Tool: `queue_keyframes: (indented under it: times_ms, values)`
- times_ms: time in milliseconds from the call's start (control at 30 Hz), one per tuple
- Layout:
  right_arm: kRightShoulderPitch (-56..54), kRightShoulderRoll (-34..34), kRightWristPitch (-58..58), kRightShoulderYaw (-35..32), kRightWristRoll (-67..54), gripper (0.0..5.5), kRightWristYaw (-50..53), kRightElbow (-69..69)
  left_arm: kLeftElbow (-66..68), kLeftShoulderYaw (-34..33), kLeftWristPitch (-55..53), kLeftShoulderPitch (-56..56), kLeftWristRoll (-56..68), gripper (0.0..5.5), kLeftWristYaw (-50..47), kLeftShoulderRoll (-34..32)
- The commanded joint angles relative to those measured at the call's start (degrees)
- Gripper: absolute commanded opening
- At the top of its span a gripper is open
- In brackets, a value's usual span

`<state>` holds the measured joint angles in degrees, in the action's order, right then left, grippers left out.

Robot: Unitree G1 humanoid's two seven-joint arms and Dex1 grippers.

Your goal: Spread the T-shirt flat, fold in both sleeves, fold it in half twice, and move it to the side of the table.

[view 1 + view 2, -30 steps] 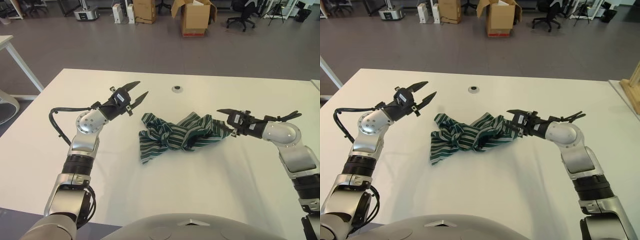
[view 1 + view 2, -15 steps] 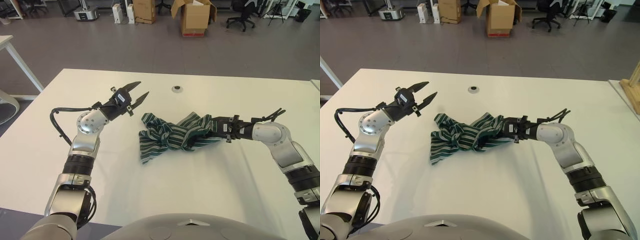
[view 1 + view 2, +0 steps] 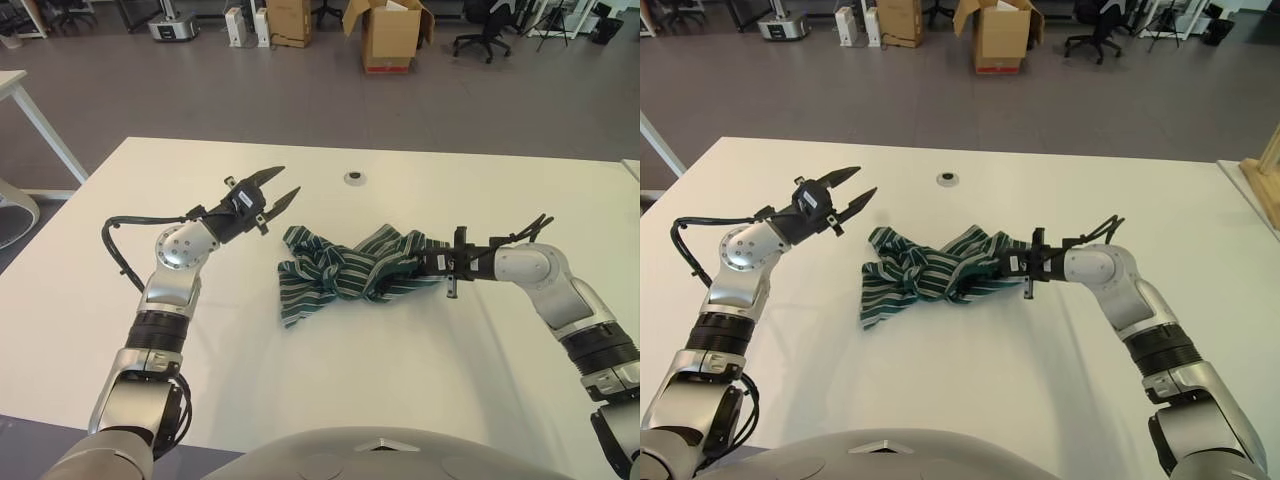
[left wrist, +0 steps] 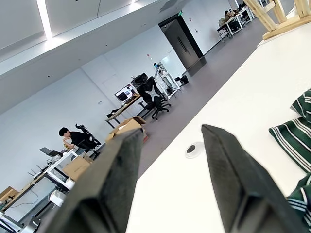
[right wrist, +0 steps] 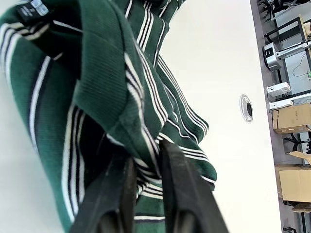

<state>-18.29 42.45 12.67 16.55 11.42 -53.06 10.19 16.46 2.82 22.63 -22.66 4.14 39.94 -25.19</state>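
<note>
Crumpled striped T-shirt (image 3: 345,272) mid-surface, pinched at its right end by the right tool (image 3: 428,263).

The green-and-white T-shirt lies bunched in a long heap near the middle of the white surface (image 3: 330,400). Its long axis runs left to right, with the left end a little nearer the robot. The right tool is at the heap's right end, its fingers narrowed on a fold of the cloth. The left tool (image 3: 288,180) hangs above the surface to the left of the T-shirt and apart from it, its fingers spread wide and aimed past the far left corner of the heap. A small round grommet (image 3: 354,178) sits in the surface beyond the shirt. On the floor behind stands an open cardboard box (image 3: 388,40); its contents cannot be made out.
</note>
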Motion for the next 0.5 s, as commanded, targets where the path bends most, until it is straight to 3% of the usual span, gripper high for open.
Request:
queue_keyframes:
  times_ms: [33,167,367,500]
  values:
    - [0.36,-0.91,0.63,0.73,0.32,0.15,0.07,-0.84,4.84,2.82,3.00,-3.35,-1.35,2.21,5.92,-2.50]
    - [1.46,-1.75,0.61,1.65,0.56,0.02,0.27,-1.71,17.40,8.26,8.47,-10.87,-4.67,2.21,15.23,-3.83]
    - [2.28,-2.70,0.52,2.48,0.57,0.02,0.51,-2.15,35.66,12.08,8.91,-22.15,-4.81,2.21,29.66,-0.12]
    - [2.72,-2.69,0.23,2.18,0.30,0.02,0.66,-2.30,43.22,16.96,19.02,-27.88,-11.55,2.21,32.85,0.69]
